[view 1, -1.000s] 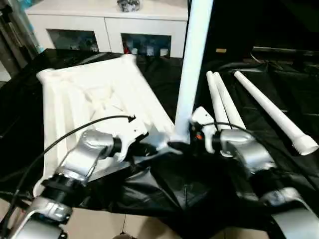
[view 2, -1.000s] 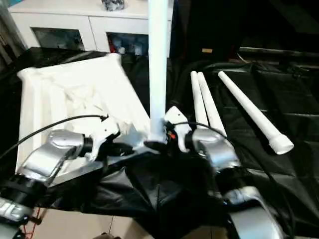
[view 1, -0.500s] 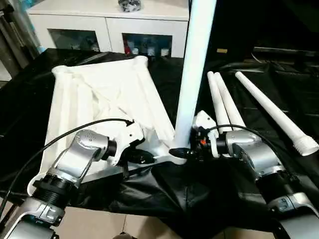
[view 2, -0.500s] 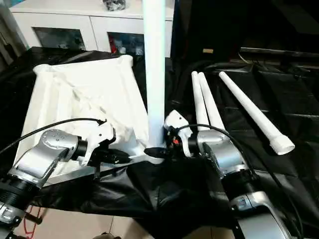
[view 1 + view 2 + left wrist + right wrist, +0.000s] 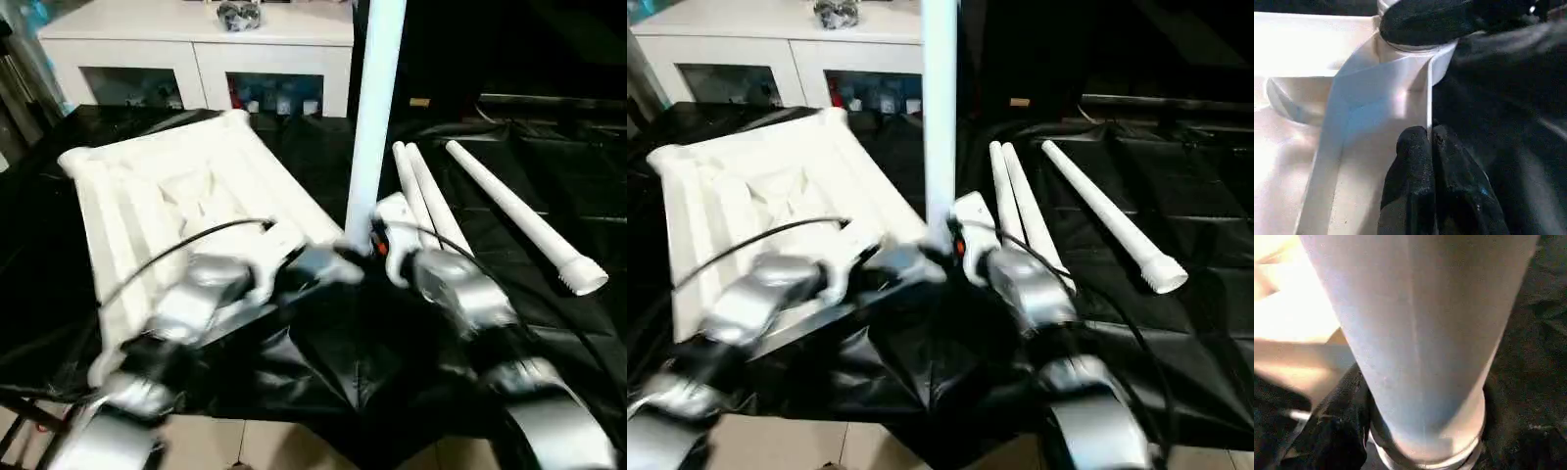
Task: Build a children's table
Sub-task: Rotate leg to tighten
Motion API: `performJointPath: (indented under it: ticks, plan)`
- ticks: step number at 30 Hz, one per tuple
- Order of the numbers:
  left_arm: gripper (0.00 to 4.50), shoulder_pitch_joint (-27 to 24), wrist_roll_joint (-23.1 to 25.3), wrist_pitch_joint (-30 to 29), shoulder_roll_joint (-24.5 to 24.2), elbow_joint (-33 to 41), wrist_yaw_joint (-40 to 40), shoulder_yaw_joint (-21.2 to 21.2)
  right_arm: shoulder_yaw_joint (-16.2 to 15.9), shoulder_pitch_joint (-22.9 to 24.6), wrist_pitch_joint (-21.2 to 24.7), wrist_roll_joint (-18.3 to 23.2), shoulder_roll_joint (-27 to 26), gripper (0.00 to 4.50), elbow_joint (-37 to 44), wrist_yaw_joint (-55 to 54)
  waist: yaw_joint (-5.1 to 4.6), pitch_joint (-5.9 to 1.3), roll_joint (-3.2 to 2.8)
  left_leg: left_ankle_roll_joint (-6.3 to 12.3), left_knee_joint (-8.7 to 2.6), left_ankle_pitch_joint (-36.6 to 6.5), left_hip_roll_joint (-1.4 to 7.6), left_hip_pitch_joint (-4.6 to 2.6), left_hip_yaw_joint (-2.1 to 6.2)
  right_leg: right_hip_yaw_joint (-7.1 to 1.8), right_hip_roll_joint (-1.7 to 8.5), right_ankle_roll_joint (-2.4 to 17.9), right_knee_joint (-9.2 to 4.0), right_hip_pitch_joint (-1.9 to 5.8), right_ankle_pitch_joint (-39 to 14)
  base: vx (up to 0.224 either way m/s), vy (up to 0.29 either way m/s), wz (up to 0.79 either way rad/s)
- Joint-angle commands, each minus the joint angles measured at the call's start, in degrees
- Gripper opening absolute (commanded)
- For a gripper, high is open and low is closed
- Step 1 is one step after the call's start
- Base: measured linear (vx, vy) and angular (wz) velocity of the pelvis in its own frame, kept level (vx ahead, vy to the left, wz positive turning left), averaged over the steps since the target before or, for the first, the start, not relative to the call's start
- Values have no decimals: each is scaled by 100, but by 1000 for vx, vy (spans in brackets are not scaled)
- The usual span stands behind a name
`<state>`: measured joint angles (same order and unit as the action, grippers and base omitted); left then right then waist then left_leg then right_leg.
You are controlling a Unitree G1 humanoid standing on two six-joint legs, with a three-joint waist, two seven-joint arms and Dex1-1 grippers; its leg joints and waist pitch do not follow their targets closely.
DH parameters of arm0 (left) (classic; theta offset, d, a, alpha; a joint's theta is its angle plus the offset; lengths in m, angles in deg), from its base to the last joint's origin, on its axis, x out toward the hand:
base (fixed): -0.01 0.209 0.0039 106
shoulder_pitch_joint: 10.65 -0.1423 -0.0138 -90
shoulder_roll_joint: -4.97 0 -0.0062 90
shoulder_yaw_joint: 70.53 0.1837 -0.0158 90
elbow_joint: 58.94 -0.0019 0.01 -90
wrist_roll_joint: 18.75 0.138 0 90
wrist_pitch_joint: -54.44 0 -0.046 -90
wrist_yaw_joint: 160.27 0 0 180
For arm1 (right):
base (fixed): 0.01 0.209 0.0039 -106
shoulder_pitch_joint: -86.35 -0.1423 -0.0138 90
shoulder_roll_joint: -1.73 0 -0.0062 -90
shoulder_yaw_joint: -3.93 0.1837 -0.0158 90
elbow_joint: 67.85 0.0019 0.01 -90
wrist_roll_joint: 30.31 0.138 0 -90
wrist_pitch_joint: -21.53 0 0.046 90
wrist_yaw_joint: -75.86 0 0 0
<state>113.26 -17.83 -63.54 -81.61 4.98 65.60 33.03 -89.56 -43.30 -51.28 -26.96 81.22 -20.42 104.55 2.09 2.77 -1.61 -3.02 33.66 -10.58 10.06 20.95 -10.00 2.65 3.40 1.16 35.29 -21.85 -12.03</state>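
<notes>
Ribbed white plastic tabletop underside up, smooth tapered tube leg upright in near corner socket, left gripper clenched on rim, right gripper clasping leg base.

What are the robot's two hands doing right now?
Left gripper: shut, pinching the edge wall of the white plastic ribbed tabletop.
Right gripper: around the base of the upright white tube leg.

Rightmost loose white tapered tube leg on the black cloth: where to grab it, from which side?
A judgement: grip the rightmost white tapered tube leg around mid-shaft, coming down from above with the jaws across its width. It lies flat on the black cloth, clear of the two legs lying side by side, so both flanks are free. Avoid the ribbed collar end, where the profile steps.
</notes>
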Motion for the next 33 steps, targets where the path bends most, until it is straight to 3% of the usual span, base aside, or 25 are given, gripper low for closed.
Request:
performJointPath:
  ticks: [1, 2, 4, 6, 9, 12, 14, 20, 26, 28, 33]
  plan:
    - [0, 243, -1, -39, 338, -61, -376, 36, -229, -17, 107, -191, -377, 269, -542, -402, -11, -318, -4, -31, -399, -1243, 276, -59, 114, -270, 484, 1300, -484, 200, -1202, 0, 0, 0]
    - [0, 285, 67, -61, 473, -114, -530, 28, -127, -169, -115, -217, -506, 269, -858, -686, -1, -322, 8, -13, -400, -1221, 276, -58, 117, -264, 481, 1288, -488, 211, -1175, 0, 0, 0]
    - [0, 271, 55, -83, 544, -67, -511, 62, 17, -272, -188, -70, -609, 339, -1020, -693, -6, -333, -8, 34, -389, -1156, 281, -46, 110, -266, 488, 1323, -474, 215, -993, 0, 0, 0]
    - [0, 234, 47, -57, 539, -3, -450, 106, 79, -313, -160, 20, -652, 339, -1038, -611, 1, -338, 4, 115, -390, -1069, 288, -33, 112, -259, 485, 1349, -452, 227, -797, 0, 0, 0]
    - [0, 164, 18, -81, 489, 112, -351, 155, 46, -347, -214, 0, -639, 382, -1012, -505, 3, -350, -9, 201, -386, -925, 296, -35, 105, -250, 475, 1419, -423, 235, -449, 0, 0, 0]
    - [0, 79, -29, -26, 389, 245, -162, 219, -29, -357, -264, -51, -565, 385, -967, -279, 9, -344, 2, 239, -385, -997, 300, -31, 106, -250, 497, 1445, -430, 247, -534, 0, 0, 0]
    - [0, -78, -97, 78, 133, 476, 305, 342, -277, -252, -307, -106, -291, 385, -697, 518, 0, -343, -1, 285, -381, -990, 297, -8, 104, -249, 489, 1438, -426, 263, -511, 0, 0, 0]
    - [0, -193, -189, 177, -101, 653, 727, 391, -417, -109, -365, -25, 31, 385, -347, 1386, 14, -346, -15, 349, -377, -892, 315, -36, 97, -246, 479, 1526, -410, 251, -311, 0, 0, 0]
    - [0, -318, -295, 374, -470, 845, 1314, 478, -742, 267, 0, 237, 635, 385, 535, 2759, 108, -337, -16, 428, -370, -885, 343, -41, 82, -239, 467, 1530, -401, 243, -264, 0, 0, 0]
    - [0, -414, -418, 404, -677, 1006, 1719, 525, -835, 408, 230, 382, 889, 385, 923, 3217, 151, -331, -27, 383, -381, -938, 346, -56, 83, -240, 463, 1494, -414, 239, -411, 0, 0, 0]
    - [0, -552, -527, 412, -946, 1200, 2208, 579, -938, 577, 373, 390, 1135, 385, 1303, 3682, 151, -328, -32, 297, -386, -1015, 338, -45, 86, -246, 474, 1471, -420, 229, -567, 0, 0, 0]
